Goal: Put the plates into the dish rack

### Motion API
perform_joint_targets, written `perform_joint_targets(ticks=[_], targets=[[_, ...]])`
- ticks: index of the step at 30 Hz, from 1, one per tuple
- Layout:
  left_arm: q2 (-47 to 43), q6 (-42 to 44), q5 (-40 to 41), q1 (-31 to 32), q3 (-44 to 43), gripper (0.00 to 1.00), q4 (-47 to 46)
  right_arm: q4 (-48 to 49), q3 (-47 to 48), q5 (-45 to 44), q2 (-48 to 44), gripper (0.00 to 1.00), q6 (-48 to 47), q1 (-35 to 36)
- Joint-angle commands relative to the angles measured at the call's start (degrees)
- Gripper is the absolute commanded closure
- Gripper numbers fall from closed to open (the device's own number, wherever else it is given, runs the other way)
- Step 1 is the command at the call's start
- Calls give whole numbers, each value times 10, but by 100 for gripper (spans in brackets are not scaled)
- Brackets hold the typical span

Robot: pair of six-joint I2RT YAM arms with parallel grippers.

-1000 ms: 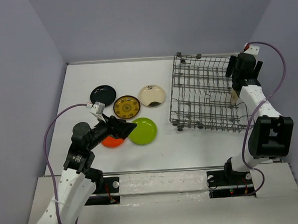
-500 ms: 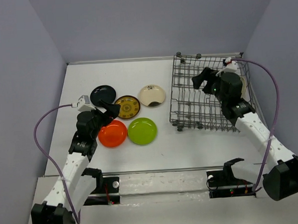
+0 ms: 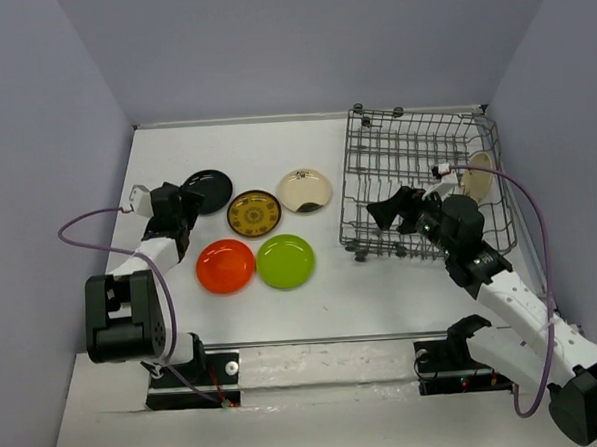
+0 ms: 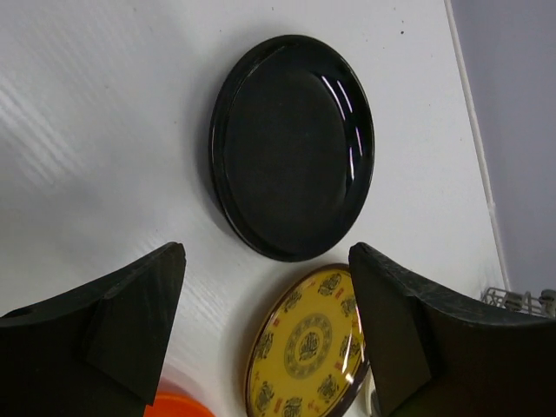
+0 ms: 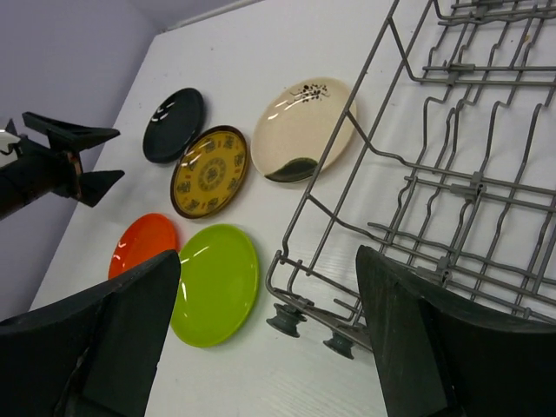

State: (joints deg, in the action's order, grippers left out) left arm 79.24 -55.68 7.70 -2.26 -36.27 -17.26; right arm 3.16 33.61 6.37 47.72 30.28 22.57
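Black fingers of the left gripper (image 4: 267, 256) stand spread wide apart with nothing between them. Just beyond their tips a glossy black round plate (image 4: 291, 143) lies flat on the white table (image 4: 95, 104). A brown round plate with a gold pattern (image 4: 304, 343) shows in the gap between the fingers, and an orange round plate's (image 4: 174, 407) edge peeks beside one finger.

The right gripper (image 5: 269, 256) is also open and holds nothing. It hangs over the near left corner of the dark grey wire dish rack (image 5: 452, 174), whose tines stretch away on its right-hand side. A lime green round plate (image 5: 215, 282) lies on the table close by one finger. Farther off on the same side is a cream round plate with a dark mark (image 5: 304, 130), just beside the rack's left wall.
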Motion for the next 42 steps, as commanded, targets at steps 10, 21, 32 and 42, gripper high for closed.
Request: perform_joint_targets(ticks=[10,21,32,42], targets=[[211,31,-7,-20,-136,23,-11,69,-33,76,-30,14,-4,4],[210,29,-12,-42,-120,94,-61,78,-43,86,-29,15,-4,4],[-90,78,6,-53,-57,94,-102,100,13,224,64,6,-12,15],[-327,82,-170,51,93,94,-101,106,131,280,166,4,4,58]])
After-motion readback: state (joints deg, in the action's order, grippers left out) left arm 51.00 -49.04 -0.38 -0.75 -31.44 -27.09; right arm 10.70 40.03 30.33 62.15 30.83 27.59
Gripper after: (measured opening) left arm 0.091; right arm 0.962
